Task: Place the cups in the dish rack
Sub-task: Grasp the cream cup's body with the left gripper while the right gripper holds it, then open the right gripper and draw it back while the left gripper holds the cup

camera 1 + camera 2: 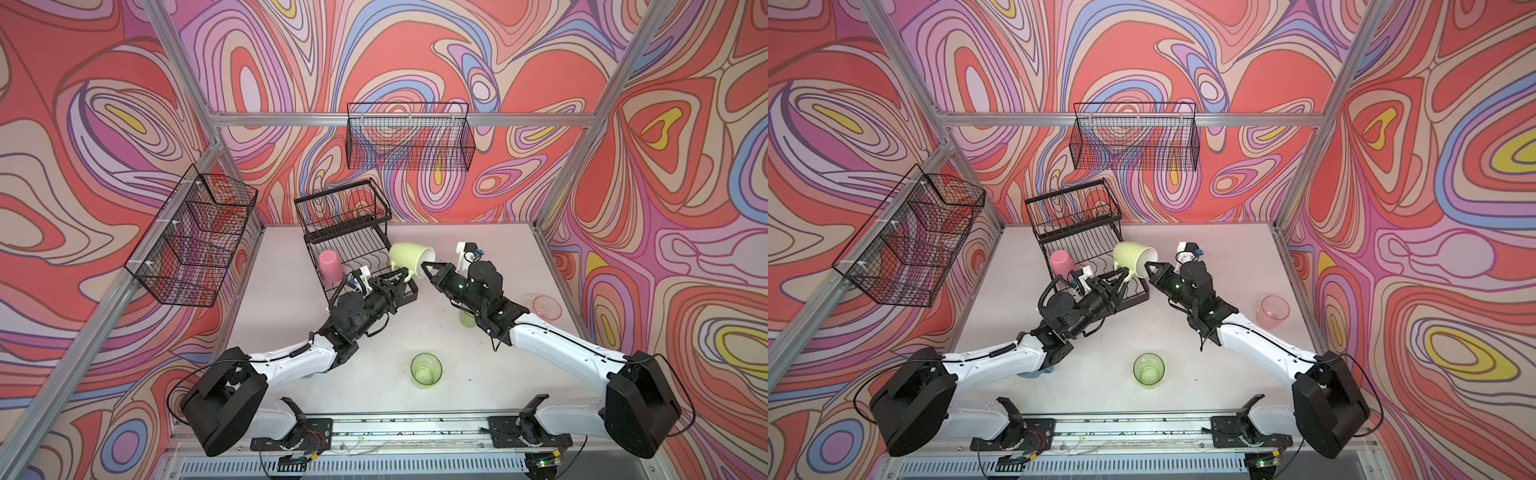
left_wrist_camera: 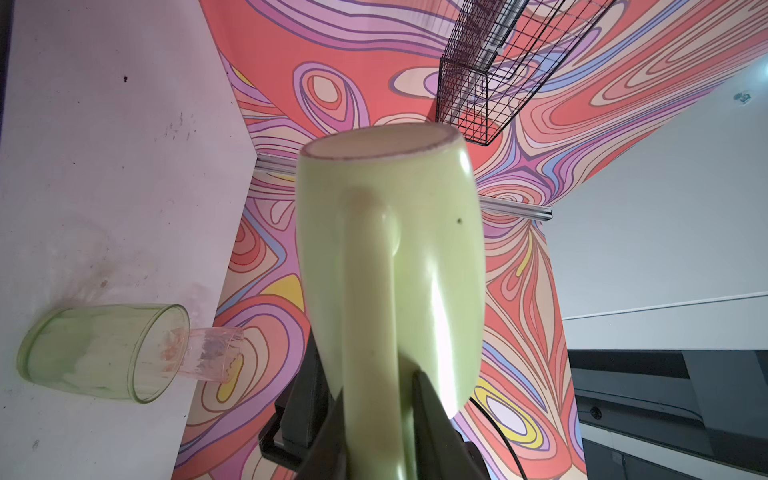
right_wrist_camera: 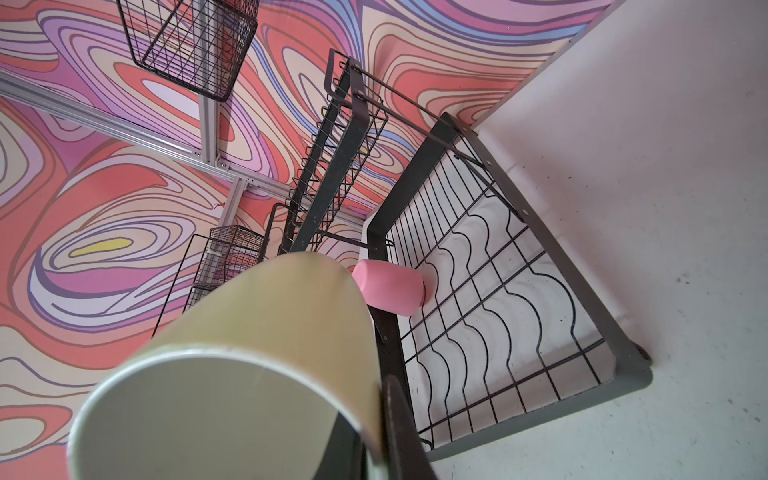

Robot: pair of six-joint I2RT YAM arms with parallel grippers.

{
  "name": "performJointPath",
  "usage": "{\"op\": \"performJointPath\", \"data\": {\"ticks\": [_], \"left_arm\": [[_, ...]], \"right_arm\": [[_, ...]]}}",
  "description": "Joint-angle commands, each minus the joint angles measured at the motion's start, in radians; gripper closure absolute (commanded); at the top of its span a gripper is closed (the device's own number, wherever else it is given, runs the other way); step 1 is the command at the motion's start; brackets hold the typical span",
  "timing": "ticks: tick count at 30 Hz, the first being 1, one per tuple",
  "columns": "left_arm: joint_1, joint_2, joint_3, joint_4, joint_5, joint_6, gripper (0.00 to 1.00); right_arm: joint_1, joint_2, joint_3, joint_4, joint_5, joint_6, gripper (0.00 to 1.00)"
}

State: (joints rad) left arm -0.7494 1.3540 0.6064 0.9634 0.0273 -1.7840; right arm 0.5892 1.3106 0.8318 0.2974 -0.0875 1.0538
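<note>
The dish rack (image 1: 345,237) stands at the back of the table (image 1: 282,332), left of centre. Its upper basket is empty. The lower tray carries one item, the opaque pink tumbler (image 1: 331,266), mouth down at the left side.

The pale yellow-green mug (image 1: 409,255) is off the table, tipped on its side in the air at the right edge of the lower tray. Whether it is over the tray or just beside it cannot be told. Its mouth faces the right arm and its handle (image 2: 374,311) faces the left arm. It is judged ceramic: rigid, glazed and slick, the heaviest cup present, and liable to chip against the wire.

The right gripper (image 1: 428,266) is clenched on the rim (image 3: 208,361), one finger inside the mouth and one outside. This thin-wall pinch is judged weak against twisting.

The left gripper (image 1: 402,275) has its jaws drawn in on the handle. In the left wrist view the black fingers (image 2: 432,424) lie flush against it. The handle is judged the better hold, since it resists rotation and leaves the mouth free for setting down inverted.

Three cups are loose on the table, besides a blue item mostly hidden beneath the left arm:
- The clear green tumbler (image 1: 426,370) stands upright near the front.
- The second green tumbler (image 1: 467,318) is partly hidden beneath the right arm.
- The clear pink tumbler (image 1: 547,306) stands near the right wall.

All three are judged light, smooth plastic. A moderate squeeze across the rim wall suits them.
</note>
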Motion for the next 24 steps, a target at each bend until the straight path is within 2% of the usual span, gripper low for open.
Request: {"op": "performJointPath", "data": {"ticks": [1, 15, 24], "left_arm": [[-0.003, 0.020, 0.012, 0.033, 0.026, 0.011, 0.75], [0.043, 0.018, 0.060, -0.009, 0.180, 0.026, 0.70], [0.063, 0.024, 0.064, -0.019, 0.212, 0.036, 0.75]], "right_arm": [[0.004, -0.042, 0.014, 0.097, -0.046, -0.026, 1.00], [0.005, -0.053, 0.018, 0.094, -0.080, -0.047, 1.00], [0.005, -0.056, 0.023, 0.088, -0.096, -0.052, 1.00]]}}
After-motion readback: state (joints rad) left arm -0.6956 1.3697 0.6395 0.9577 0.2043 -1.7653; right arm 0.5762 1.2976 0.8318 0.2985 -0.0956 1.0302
